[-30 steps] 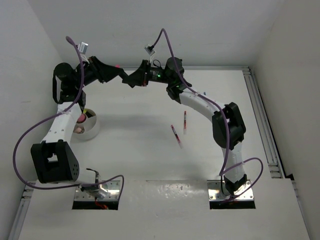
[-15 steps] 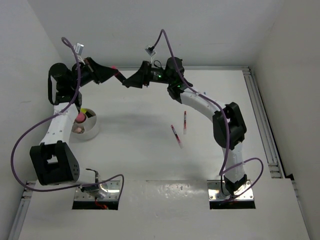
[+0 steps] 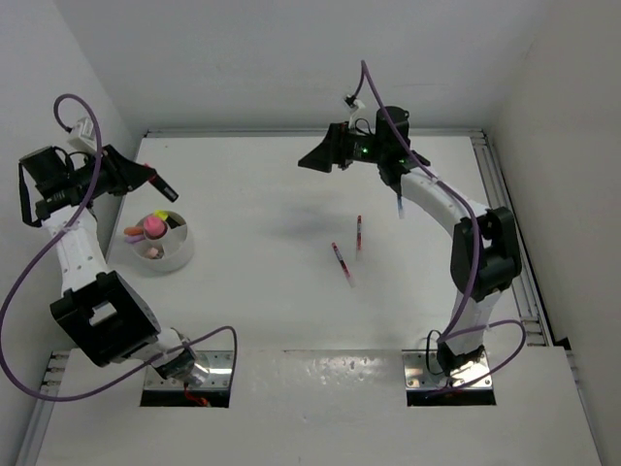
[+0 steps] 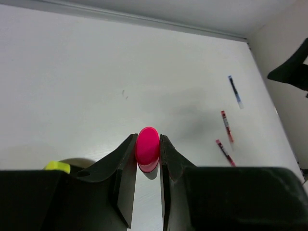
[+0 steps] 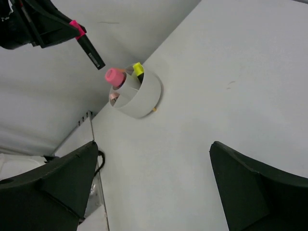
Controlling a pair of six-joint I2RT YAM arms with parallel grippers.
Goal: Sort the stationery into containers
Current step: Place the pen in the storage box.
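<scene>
Sitting on the white table point(image 3: 262, 316), the round, deep, pale grey-white pen holder holds a stubby pink-capped highlighter point(image 3: 153, 228) standing upright. A yellow-tipped highlighter point(image 3: 173, 220) stands just beside it toward the holder's far rim, and a small pale piece point(image 3: 152, 252) lies low inside, too small to identify. Well apart to the right of the holder, a thin red pen point(image 3: 340, 262) lies flat on the table. A second red pen point(image 3: 358, 236) lies near it, slightly farther back, and a thin blue pen point(image 4: 234, 91) lies farther from the holder again. Just beyond the holder's far rim and raised off the table, the left gripper point(image 3: 144, 175) is clamped on a stubby pink-and-black highlighter point(image 5: 90, 48). The wrist view shows both fingers point(image 4: 126, 163) pressed against its pink end. Its black barrel slants down toward the holder, the tip near the pink cap yet apart from it. Farthest back, well to the right of the holder and lifted above the table, the right gripper point(image 3: 312, 160) hangs with its jaws spread wide.
</scene>
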